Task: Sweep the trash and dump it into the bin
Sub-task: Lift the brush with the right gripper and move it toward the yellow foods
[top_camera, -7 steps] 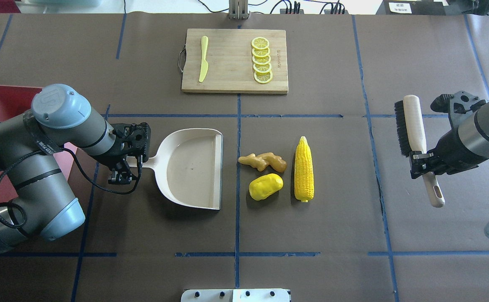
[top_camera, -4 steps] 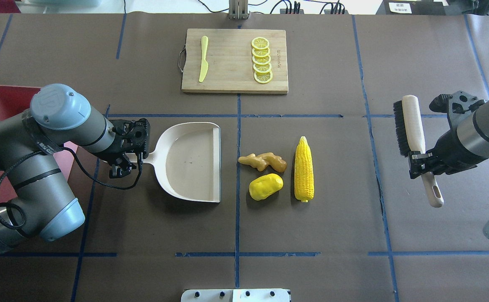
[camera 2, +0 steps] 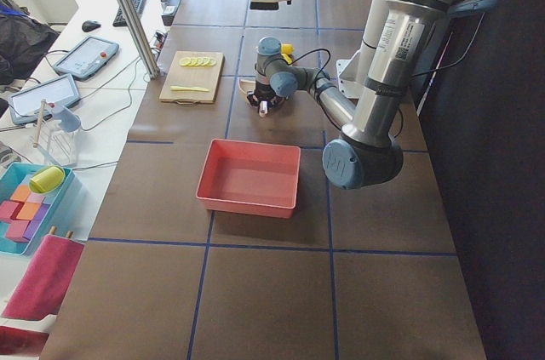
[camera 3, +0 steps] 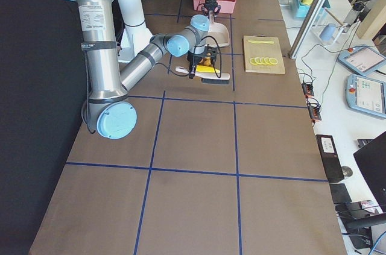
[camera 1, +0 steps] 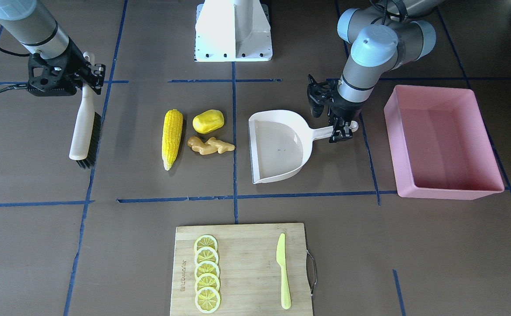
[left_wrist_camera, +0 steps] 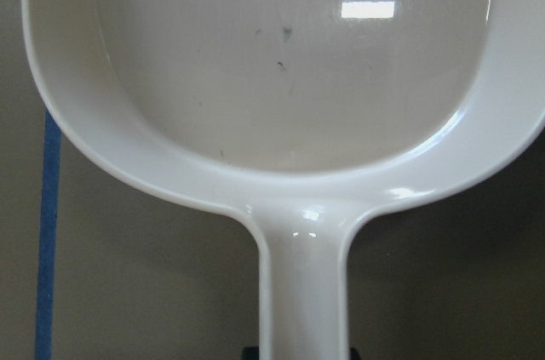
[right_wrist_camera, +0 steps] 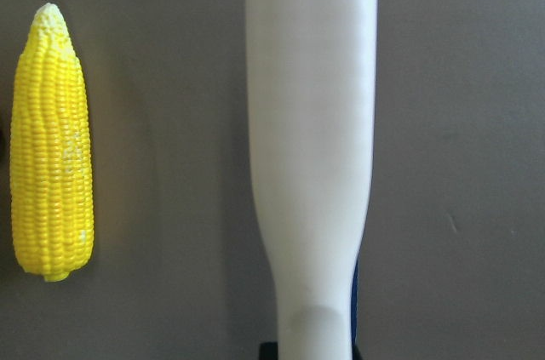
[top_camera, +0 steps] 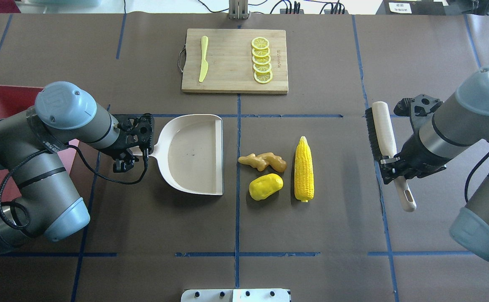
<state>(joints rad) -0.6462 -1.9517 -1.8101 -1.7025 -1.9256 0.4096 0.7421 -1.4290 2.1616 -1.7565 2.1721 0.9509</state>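
While left gripper (top_camera: 137, 156) clamps dustpan (top_camera: 194, 159), right gripper (top_camera: 392, 164) clamps brush (top_camera: 381, 130).

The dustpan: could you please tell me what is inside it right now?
No trash yet: the dustpan holds only a few dark marks. The corn cob, potato and ginger root lie outside it. Its handle end sticks out past the left gripper.

cutting board (camera 1: 246, 263) stamp too small, nothing legible
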